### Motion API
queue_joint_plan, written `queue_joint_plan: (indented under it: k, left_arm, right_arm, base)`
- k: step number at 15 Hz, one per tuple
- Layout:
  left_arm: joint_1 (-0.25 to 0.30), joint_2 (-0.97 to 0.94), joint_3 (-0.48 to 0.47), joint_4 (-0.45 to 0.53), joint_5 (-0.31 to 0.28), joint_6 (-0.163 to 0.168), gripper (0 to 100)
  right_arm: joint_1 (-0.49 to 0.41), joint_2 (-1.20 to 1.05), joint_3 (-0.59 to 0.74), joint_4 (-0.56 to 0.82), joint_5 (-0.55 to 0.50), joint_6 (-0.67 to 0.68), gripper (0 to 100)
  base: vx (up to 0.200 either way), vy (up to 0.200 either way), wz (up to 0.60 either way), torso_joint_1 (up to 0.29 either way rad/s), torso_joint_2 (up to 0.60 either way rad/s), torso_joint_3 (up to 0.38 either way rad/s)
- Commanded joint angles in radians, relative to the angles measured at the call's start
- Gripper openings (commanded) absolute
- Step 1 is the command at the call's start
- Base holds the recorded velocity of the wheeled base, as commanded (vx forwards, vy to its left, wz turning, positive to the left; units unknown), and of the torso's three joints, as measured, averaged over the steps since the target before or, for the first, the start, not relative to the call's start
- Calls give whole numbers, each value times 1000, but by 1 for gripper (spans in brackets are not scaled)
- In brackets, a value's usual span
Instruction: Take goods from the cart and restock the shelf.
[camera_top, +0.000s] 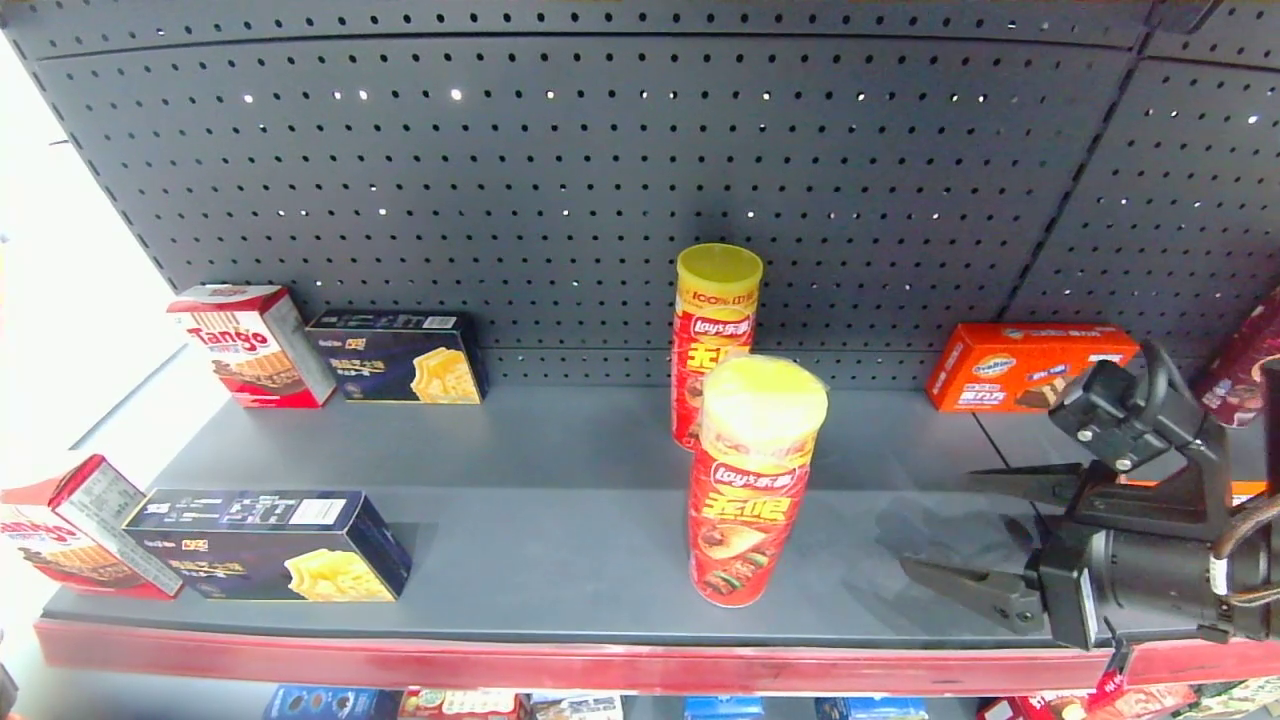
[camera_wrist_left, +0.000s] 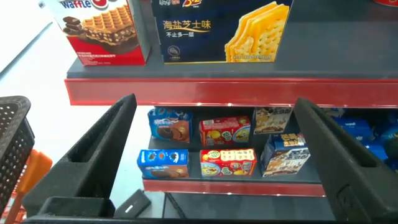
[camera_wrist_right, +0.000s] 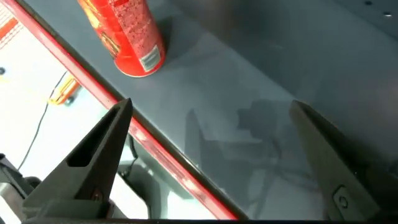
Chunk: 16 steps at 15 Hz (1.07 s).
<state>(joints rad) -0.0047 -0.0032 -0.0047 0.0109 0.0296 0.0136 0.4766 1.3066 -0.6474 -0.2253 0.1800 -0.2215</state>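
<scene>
A dark perforated metal panel (camera_top: 600, 180) forms the back wall, and before it lies a smooth grey shelf board (camera_top: 560, 520) with a glossy red front edge.

The front chip can (camera_top: 755, 480) stands upright near that edge. It is a tall red cardboard cylinder with a yellow plastic lid. The second chip can (camera_top: 712, 335), of the same shape, stands upright just behind it, a little to its left.

The right gripper (camera_top: 940, 523) hangs over the shelf to the right of the front chip can, near it but not touching. Its two black, pointed fingers are spread wide apart with only bare shelf between them. The can stands outside the gap, beyond one finger.

Far to the left of the front chip can, near the edge, lies a dark blue cracker box (camera_top: 270, 545) touching a red wafer box (camera_top: 75, 530). Behind these, against the panel, stand another red wafer box (camera_top: 250, 345) and another blue cracker box (camera_top: 400, 357). An orange rectangular box (camera_top: 1025, 365) lies behind and to the right of the can.

The left gripper (camera_wrist_left: 214, 101) is lower than the can, in front of the red edge below the left boxes. Its blocky black fingers are also wide apart and hold nothing. Past them a lower shelf carries small colourful snack boxes (camera_wrist_left: 227, 146), and a black mesh basket (camera_wrist_left: 12, 149) shows at the side.
</scene>
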Motion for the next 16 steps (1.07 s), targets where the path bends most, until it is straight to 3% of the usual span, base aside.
queue_joint_plan:
  k: [1,16]
  left_arm:
    - [0,3,0,0,0,0,100]
    - [2,3,0,0,1,-14,100]
  right_arm:
    - [34,69,-21,0,1,-1,100]
    - [70,286,-212,-31,-24,-15,100]
  base:
    - [0,0,0,0,0,0]
    - [0,0,0,0,0,0]
